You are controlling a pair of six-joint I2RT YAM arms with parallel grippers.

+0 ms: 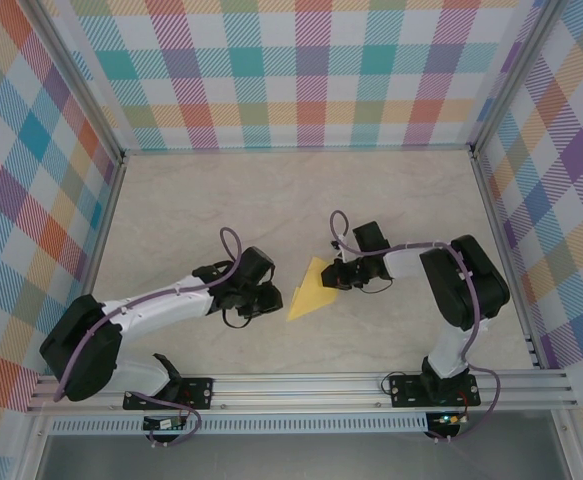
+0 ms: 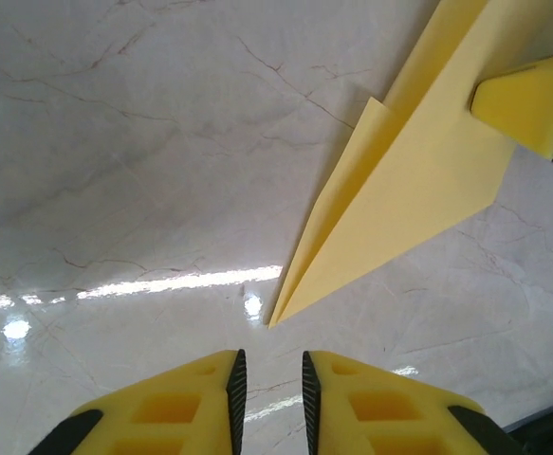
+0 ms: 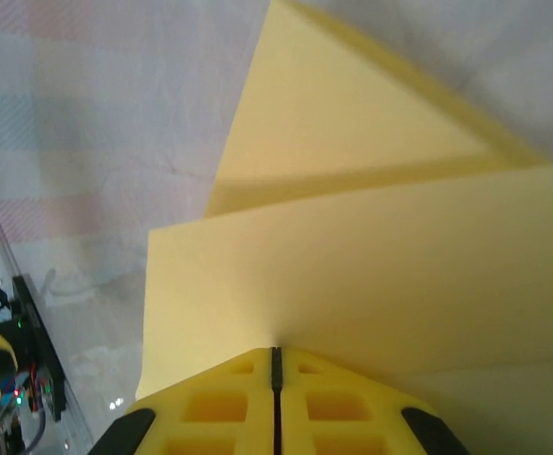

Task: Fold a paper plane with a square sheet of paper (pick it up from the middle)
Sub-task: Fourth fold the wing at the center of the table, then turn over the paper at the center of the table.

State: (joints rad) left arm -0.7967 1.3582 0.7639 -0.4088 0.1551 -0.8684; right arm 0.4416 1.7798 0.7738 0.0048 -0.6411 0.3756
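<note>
One paper plane (image 2: 418, 180) under R claw (image 3: 276, 355), L claw (image 2: 271, 370) ajar nearby.

Folded yellow paper (image 1: 311, 292) lies near the centre of the marble table (image 1: 271, 200), tip pointing to 7 o'clock. Right gripper (image 1: 337, 276) meets its 2 o'clock edge. Left gripper (image 1: 271, 298) sits just beside at 9 o'clock.

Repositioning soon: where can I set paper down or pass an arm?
Free: beige marble table's far half by the plaid wall, and the middle strip along the aluminium rail. Crowded: centre, left fingers and right fingers flanking the bright-yellow folded paper.
</note>
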